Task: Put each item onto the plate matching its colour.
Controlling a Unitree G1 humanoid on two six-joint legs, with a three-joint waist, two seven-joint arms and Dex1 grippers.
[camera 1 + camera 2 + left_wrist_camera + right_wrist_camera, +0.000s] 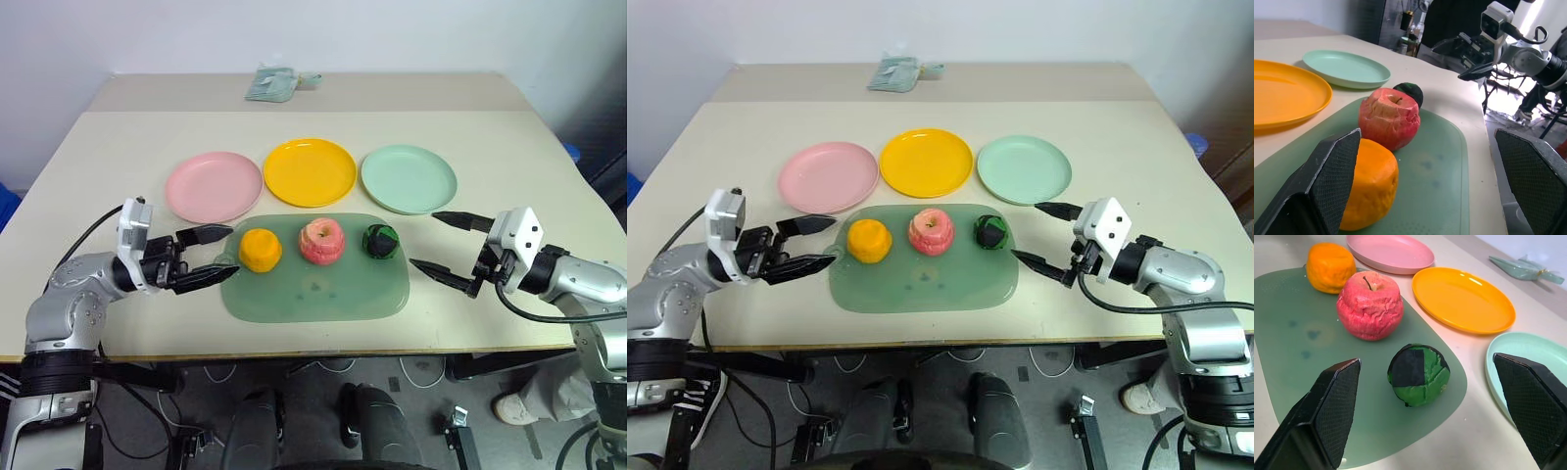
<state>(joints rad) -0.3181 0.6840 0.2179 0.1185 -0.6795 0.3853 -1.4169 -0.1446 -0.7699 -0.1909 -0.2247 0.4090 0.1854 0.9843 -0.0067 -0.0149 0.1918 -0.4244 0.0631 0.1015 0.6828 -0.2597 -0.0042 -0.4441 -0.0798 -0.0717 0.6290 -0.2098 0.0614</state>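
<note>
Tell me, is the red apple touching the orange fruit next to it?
Apart. In the left eye view a strip of green mat shows between the apple and the orange fruit.

Three fruits are sitting in a row, apart: an orange [260, 250] on the left, a wrinkled pink-red apple [322, 241] stem-up in the middle, a dark green ball [380, 241] on the right. Beyond them, pink plate [214, 186], yellow plate [310, 171] and mint plate [409, 178] are lying empty.

Robotics lab/test room: bare beige worktop [509, 127] vs plain white wall [313, 29] at 12 o'clock; loose cables on floor [421, 372], equipment clutter in left wrist view.
</note>
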